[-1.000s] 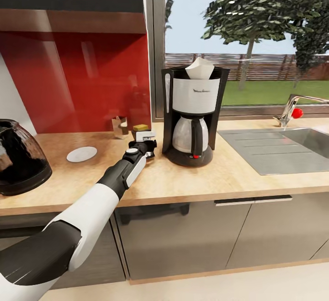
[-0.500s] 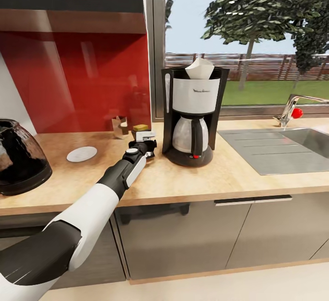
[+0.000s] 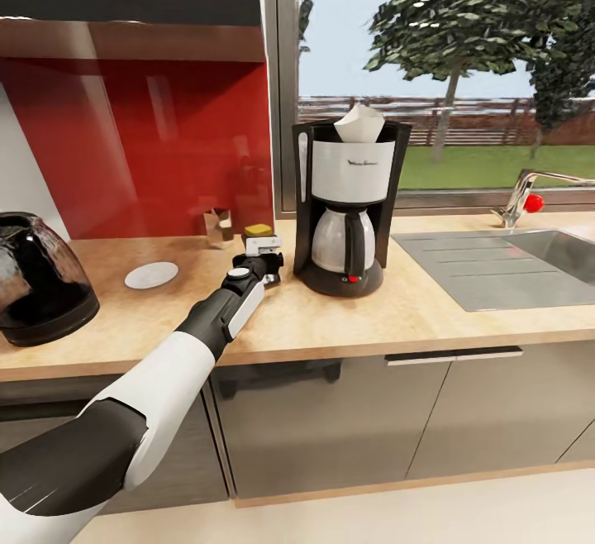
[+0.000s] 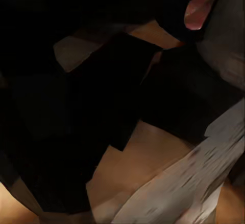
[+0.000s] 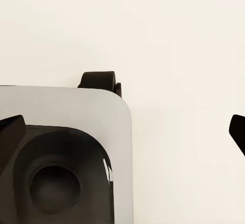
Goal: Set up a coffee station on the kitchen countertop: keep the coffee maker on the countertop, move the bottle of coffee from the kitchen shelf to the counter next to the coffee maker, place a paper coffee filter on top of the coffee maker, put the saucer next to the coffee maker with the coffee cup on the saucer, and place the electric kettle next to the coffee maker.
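Head view: the left arm reaches out over the desk and its pincer sits low at the jar, the bottle of coffee, whose yellow lid shows just above and beyond the black fingers. The jar stands upright, its long axis vertical, right at the fingertips. Whether the jaws clamp it or merely bracket it I cannot tell from here, since the wrist covers the gap. Just beside the pincer, toward the robot's right, stands the coffee maker, with the paper coffee filter already poking out of its top. On the pincer's other side, well apart, lies the saucer, bare, with no cup on it; farther that way sits the electric kettle near the desk's edge. A small tan box stands behind the jar against the red panel.

Left wrist view: dark and close. A black finger crosses wood-coloured desk, and a pale striped surface runs alongside; nothing here settles the jaw state.

Right wrist view: pale floor and a grey, rounded part of the robot's base; the right pincer's state cannot be told.

Judging by this, the jar is placed next to the machine, and the left pincer is nearer the machine than the saucer and the kettle.
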Robot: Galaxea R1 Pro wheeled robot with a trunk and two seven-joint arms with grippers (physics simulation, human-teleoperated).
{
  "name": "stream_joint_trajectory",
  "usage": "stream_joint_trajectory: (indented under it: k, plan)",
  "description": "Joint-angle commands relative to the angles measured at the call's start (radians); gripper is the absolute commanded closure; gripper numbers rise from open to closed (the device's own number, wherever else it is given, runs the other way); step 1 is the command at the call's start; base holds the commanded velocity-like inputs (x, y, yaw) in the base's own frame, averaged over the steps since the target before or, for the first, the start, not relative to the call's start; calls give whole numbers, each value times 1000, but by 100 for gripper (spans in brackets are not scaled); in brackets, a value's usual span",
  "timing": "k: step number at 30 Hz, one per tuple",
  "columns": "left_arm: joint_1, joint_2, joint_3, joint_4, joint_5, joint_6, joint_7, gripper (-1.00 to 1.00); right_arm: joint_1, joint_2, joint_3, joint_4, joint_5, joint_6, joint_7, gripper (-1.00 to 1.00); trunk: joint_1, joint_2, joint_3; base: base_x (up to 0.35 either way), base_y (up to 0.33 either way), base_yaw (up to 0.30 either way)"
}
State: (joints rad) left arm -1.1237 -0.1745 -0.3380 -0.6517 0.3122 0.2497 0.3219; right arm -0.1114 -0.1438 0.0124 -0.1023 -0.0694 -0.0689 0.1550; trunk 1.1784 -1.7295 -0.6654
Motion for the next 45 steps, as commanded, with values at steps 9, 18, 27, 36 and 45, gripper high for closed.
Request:
stream_joint_trajectory:
  k: [9, 18, 27, 36, 45]
  plan:
    - [-1, 0, -3, -2, 7, 3, 8, -100, -1, 0, 1, 1, -7, -3, 5, -100, 0, 0, -1, -1, 0, 0]
    - [-1, 0, -3, -3, 7, 3, 8, -100, -1, 0, 1, 1, -7, -3, 5, -100, 0, 0, -1, -218, 0, 0]
    - [-1, 0, -3, -5, 7, 3, 8, -100, -1, 0, 1, 1, -7, -3, 5, -100, 0, 0, -1, -201, 0, 0]
    - [-1, 0, -3, -8, 7, 4, 5, -100, -1, 0, 1, 1, -7, -3, 5, -100, 0, 0, -1, -149, 0, 0]
    - [-1, 0, -16, -41, 10, 12, -175, -100, -1, 0, 1, 1, -7, -3, 5, -100, 0, 0, -1, -13, 0, 0]
